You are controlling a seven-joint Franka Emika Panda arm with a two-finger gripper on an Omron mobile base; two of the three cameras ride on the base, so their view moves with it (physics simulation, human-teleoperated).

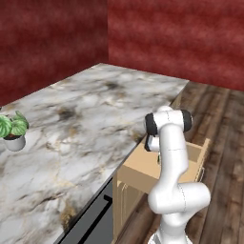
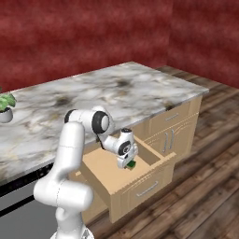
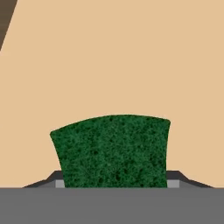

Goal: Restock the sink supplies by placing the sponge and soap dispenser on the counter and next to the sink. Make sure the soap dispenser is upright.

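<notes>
One pincer down in the open drawer

Lowered into the light wooden drawer (image 2: 140, 170) under the marble table (image 2: 116, 93). Pincer (image 2: 129, 164) straddling the flat green rectangular sponge (image 3: 111, 151) on the drawer floor; grip not discernible.

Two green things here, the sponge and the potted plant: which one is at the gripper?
The sponge, a flat dark green block in the open wooden drawer, right between the fingertips of the gripper. The leafy plant stands far off on the marble counter.
</notes>
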